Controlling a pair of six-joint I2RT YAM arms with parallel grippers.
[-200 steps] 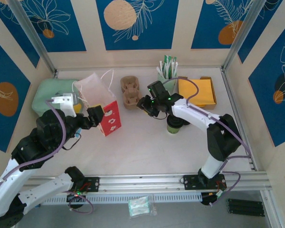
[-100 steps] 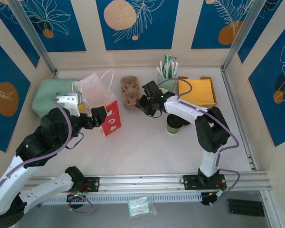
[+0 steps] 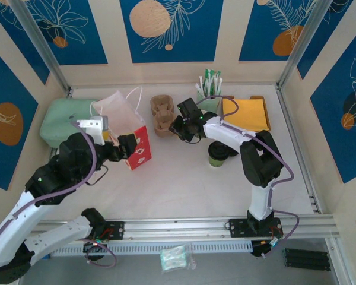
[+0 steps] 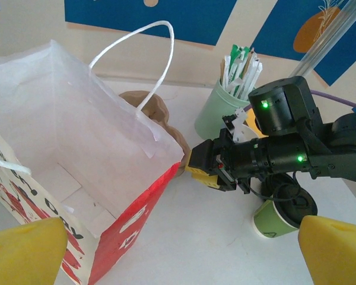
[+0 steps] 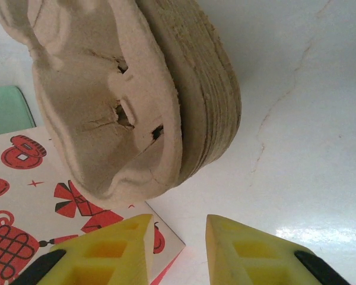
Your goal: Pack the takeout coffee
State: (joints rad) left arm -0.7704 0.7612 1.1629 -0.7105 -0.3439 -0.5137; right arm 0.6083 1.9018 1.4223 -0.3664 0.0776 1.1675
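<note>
Right gripper is hovering just short of the cup carriers.
The brown cardboard carriers are sitting stacked across the upper left and centre of the frame, moulded pockets facing the camera, layered edges showing along their right side. At the lower left, the red-and-white patterned bag is running under the stack's lower rim; whether they are touching is hard to tell. A mint-green patch is peeking in at the left edge. The white table is taking the right half. The yellow fingertips are standing slightly apart along the bottom, gripping nothing.
</note>
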